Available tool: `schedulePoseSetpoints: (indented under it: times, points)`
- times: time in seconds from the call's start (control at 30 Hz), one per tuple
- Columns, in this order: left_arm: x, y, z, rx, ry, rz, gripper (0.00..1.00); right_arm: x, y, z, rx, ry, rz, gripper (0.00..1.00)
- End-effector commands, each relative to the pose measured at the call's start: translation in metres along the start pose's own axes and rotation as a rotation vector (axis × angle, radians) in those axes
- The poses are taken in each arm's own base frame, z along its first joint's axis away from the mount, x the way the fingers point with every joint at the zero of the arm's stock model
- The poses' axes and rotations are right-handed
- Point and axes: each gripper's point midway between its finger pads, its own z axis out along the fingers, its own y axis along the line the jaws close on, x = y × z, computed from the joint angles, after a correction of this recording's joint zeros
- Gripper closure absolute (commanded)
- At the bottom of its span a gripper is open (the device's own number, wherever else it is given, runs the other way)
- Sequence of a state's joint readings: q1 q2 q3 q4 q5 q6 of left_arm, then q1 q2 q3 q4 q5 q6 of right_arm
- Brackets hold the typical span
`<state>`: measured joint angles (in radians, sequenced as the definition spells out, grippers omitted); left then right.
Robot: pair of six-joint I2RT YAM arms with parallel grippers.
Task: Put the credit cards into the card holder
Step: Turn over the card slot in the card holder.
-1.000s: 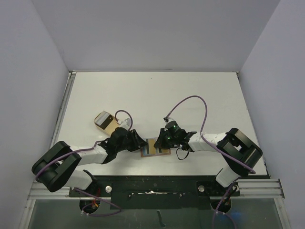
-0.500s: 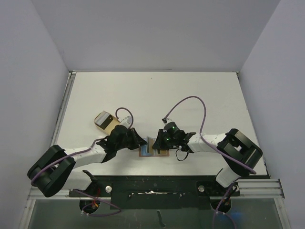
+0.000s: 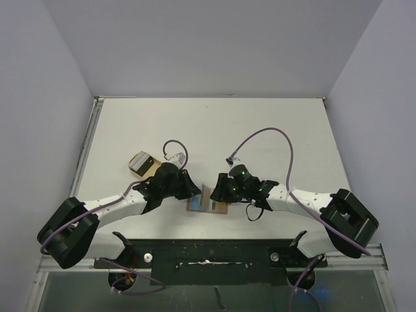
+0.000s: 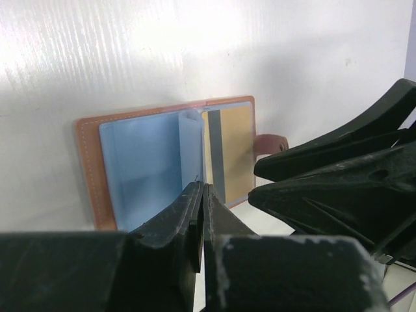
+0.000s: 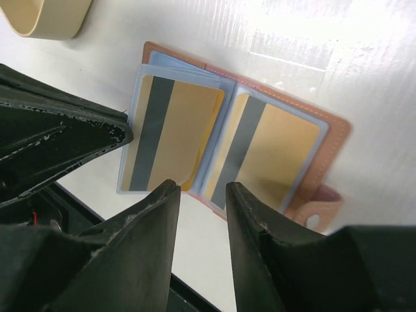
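The reddish-brown card holder (image 3: pixel 207 203) lies open near the table's front edge, between my two grippers. It holds light blue plastic sleeve pages. Two gold cards with dark stripes (image 5: pixel 175 133) (image 5: pixel 279 153) sit in the sleeves. My left gripper (image 3: pixel 190 190) is shut on the outer edge of one sleeve page (image 4: pixel 190 146) and holds it up off the holder's cover (image 4: pixel 88 169). My right gripper (image 5: pixel 201 190) is open and empty, and hovers over the holder's near edge. The closing tab (image 5: pixel 318 205) sticks out beside the right finger. No loose cards show.
A larger pale tan case with a rounded end (image 3: pixel 143 162) lies just behind my left gripper; it also shows at the top left of the right wrist view (image 5: pixel 45 16). The black front rail (image 3: pixel 208 250) runs close below the holder.
Both grippers and the holder have barely shifted sideways. The right arm has stretched out, with its elbow now further right. The left gripper has moved a little further back.
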<state>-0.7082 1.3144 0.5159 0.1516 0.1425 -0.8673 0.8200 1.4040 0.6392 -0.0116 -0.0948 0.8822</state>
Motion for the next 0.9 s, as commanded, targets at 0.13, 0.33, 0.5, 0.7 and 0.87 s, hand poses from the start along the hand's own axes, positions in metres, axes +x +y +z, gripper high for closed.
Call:
schedulePoseSetpoints:
  times: [0.13, 0.33, 0.5, 0.7, 0.87]
  points:
    - [-0.016, -0.043, 0.002, 0.113, -0.002, 0.020, 0.84, -0.017, -0.006, -0.023, 0.048, -0.105, -0.044, 0.61]
    - [-0.005, -0.063, 0.010, 0.183, 0.030, -0.011, 0.80, -0.026, -0.012, -0.037, 0.070, -0.164, -0.038, 0.58]
    - [0.003, -0.079, 0.017, 0.234, 0.053, -0.018, 0.79, -0.033, -0.016, -0.050, 0.077, -0.217, -0.026, 0.57]
    - [0.001, -0.086, 0.020, 0.250, 0.046, -0.010, 0.76, -0.035, -0.021, -0.058, 0.087, -0.247, -0.011, 0.54]
    - [-0.004, -0.085, 0.018, 0.234, 0.026, 0.012, 0.71, -0.036, -0.021, -0.060, 0.082, -0.258, -0.009, 0.51]
